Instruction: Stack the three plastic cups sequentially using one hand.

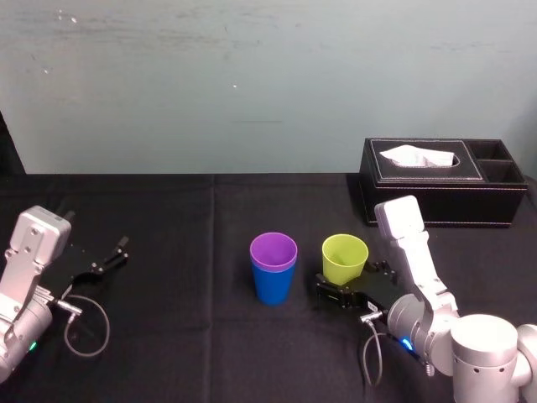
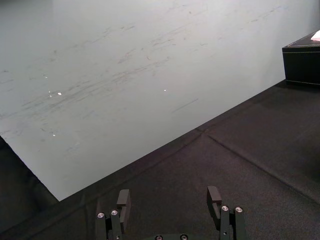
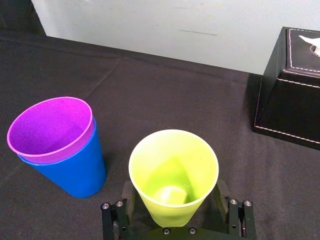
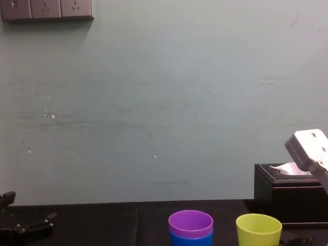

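Right gripper point(image 3: 173, 190): spread, straddling the green cup's point(image 3: 172, 170) base; no squeeze evident.
Green cup: upright, mouth up, near the stack's right side.
Stack: purple cup point(image 3: 50, 125) nested in blue cup point(image 3: 70, 172), left of the gripper; bare cloth between.
Box point(image 3: 290, 90): behind and right, off the path.
Left gripper point(image 2: 170, 200): spread, parked far left.

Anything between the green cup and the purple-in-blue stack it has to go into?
Nothing visible. The right gripper straddles the green cup; only bare cloth lies between it and the purple cup nested in the blue cup. The tissue box stands behind, off that path. The left gripper idles far left.
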You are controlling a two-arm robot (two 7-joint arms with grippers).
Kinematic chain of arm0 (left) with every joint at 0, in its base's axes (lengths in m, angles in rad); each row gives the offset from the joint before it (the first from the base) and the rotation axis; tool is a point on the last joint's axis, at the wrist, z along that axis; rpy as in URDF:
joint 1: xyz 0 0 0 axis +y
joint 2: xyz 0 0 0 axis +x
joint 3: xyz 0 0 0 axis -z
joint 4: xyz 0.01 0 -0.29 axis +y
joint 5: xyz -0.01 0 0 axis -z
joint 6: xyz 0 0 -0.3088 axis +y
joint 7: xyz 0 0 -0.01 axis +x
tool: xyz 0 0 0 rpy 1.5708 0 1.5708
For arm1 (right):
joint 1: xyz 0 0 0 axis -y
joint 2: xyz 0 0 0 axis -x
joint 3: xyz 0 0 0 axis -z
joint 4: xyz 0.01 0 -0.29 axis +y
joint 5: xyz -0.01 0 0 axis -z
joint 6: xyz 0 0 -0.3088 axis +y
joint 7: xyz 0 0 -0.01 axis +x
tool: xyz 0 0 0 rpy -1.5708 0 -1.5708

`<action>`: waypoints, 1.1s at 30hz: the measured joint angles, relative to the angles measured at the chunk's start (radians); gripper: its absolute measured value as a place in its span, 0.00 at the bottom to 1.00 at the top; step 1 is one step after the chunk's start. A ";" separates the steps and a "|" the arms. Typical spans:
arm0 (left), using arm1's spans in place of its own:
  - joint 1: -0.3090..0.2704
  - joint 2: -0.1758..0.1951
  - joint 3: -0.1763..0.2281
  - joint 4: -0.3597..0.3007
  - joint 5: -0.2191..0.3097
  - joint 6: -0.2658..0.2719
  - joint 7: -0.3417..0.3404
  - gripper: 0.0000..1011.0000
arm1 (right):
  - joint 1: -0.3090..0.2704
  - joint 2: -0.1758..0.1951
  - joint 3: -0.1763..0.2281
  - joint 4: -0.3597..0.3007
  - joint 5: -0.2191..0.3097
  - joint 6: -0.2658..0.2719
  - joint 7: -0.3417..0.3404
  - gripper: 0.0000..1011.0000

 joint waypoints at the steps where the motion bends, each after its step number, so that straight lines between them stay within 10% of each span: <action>1: 0.000 0.000 0.000 0.000 0.000 0.000 0.000 0.99 | 0.000 0.000 0.000 0.000 0.000 0.000 0.000 0.99; 8: 0.000 0.000 0.000 0.000 0.000 0.000 0.000 0.99 | -0.001 0.000 0.001 -0.001 0.001 0.001 0.000 0.99; 20: 0.000 0.000 0.000 0.000 0.000 0.000 0.000 0.99 | -0.002 0.000 0.001 -0.003 0.002 0.002 -0.001 0.70; 33: 0.000 0.000 0.000 0.000 0.000 0.000 0.000 0.99 | -0.002 0.000 0.001 -0.004 0.003 0.002 -0.001 0.69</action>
